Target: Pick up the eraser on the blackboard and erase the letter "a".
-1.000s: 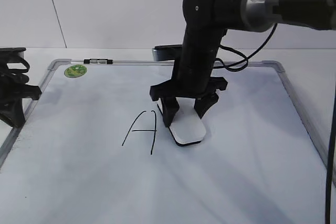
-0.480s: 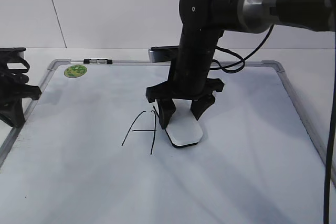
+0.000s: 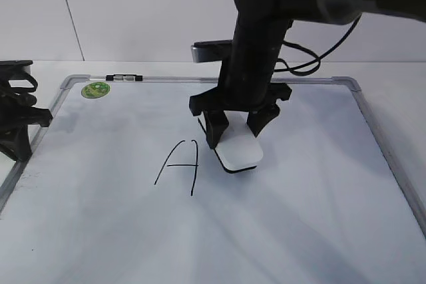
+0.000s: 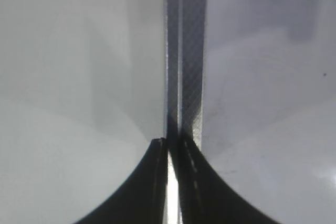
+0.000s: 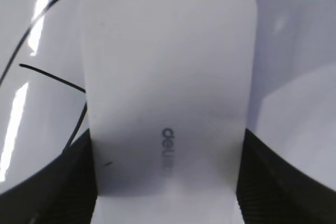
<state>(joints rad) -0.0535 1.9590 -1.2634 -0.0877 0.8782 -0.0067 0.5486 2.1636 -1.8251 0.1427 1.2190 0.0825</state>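
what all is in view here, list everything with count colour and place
eraser: 1, white, just above the board, right of the capital A, held by right tool
blackboard: 1, white with silver-grey frame, flat on the table
capital A: 1, black marker, board centre-left
green sticker: 1, green, board's far left corner
table: 1, white, under the board
left tool: 1, black, shut, at the board's left frame
right tool: 1, black, clamped on the eraser

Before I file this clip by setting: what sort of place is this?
Probably a robot lab bench, not a classroom: a blackboard lies flat on a white table against a bare wall, and the right gripper grips the eraser.
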